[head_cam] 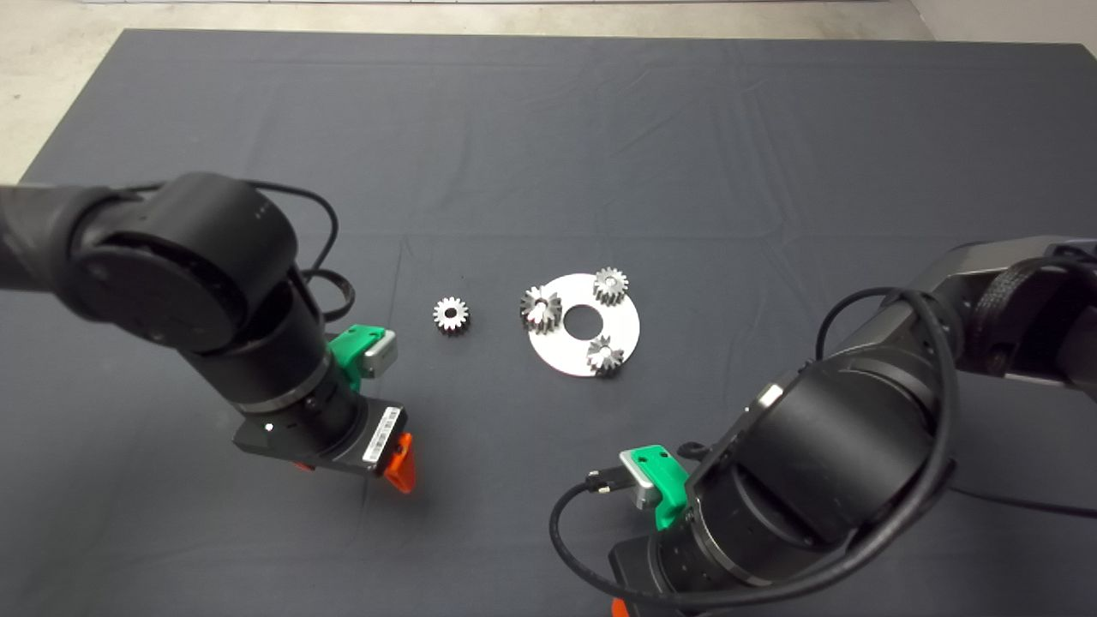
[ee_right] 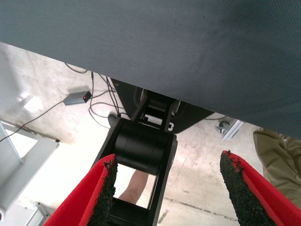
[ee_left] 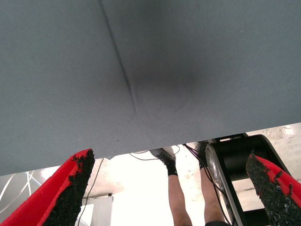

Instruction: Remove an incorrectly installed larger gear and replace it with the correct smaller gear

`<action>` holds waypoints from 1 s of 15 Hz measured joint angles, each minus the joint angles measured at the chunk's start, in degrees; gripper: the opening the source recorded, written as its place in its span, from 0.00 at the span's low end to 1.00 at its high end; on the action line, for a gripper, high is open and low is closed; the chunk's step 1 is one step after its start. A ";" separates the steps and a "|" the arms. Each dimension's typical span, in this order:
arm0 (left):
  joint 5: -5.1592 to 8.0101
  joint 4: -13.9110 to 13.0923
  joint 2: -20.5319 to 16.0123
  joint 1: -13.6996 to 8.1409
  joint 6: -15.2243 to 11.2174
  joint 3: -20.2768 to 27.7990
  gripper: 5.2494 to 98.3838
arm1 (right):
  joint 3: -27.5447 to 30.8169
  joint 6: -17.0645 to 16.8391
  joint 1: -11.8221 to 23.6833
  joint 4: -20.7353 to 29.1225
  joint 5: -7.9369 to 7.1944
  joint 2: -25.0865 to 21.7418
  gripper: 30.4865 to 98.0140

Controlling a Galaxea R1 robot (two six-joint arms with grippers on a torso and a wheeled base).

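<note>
A round silver plate (head_cam: 630,327) with a centre hole lies on the mat right of centre. Three gears stand on it: the larger gear (head_cam: 541,307), with deep star-like teeth, at its left rim, and two fine-toothed ones at the far side (head_cam: 610,285) and the near side (head_cam: 605,354). A loose smaller gear (head_cam: 451,315) lies flat on the mat left of the plate. My left gripper (ee_left: 171,197) hangs open and empty over the near left mat, one red finger (head_cam: 399,463) showing. My right gripper (ee_right: 169,197) is open and empty at the near edge.
The dark mat (head_cam: 548,128) is wrinkled, with pale floor beyond its far edge. Black cables loop beside both wrists. The wrist views look past the mat's near edge to a person's legs (ee_left: 176,193), the robot's black base (ee_right: 141,146) and floor cables.
</note>
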 measured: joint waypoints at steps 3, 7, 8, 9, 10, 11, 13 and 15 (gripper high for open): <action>0.27 -0.85 0.29 -0.20 0.31 -0.30 0.84 | 0.05 -0.02 -0.90 -0.15 0.11 -0.35 0.41; 0.22 -0.50 2.53 -0.63 1.99 -3.42 0.84 | 0.33 -0.02 -2.04 -0.15 -0.04 -3.29 0.41; 0.24 -0.45 3.61 -0.67 2.82 -4.77 0.84 | 0.35 -0.02 -2.57 -0.16 0.00 -3.81 0.41; 0.24 -0.39 4.74 -0.67 3.40 -6.31 0.84 | 0.39 -0.05 -2.94 -0.15 0.05 -4.43 0.41; 0.22 -0.17 5.93 -0.67 3.93 -7.66 0.84 | 0.46 -0.04 -3.17 -0.15 0.11 -5.10 0.41; 0.20 -0.06 7.05 -0.68 4.59 -8.82 0.84 | 0.57 -0.05 -3.46 -0.15 -0.01 -5.97 0.41; 0.11 0.44 8.12 -0.69 5.46 -10.85 0.84 | 1.12 -0.07 -3.61 -0.17 -0.01 -7.16 0.41; 0.19 0.68 8.24 -0.67 6.64 -12.72 0.84 | 2.08 -0.07 -3.63 -0.19 0.00 -8.42 0.41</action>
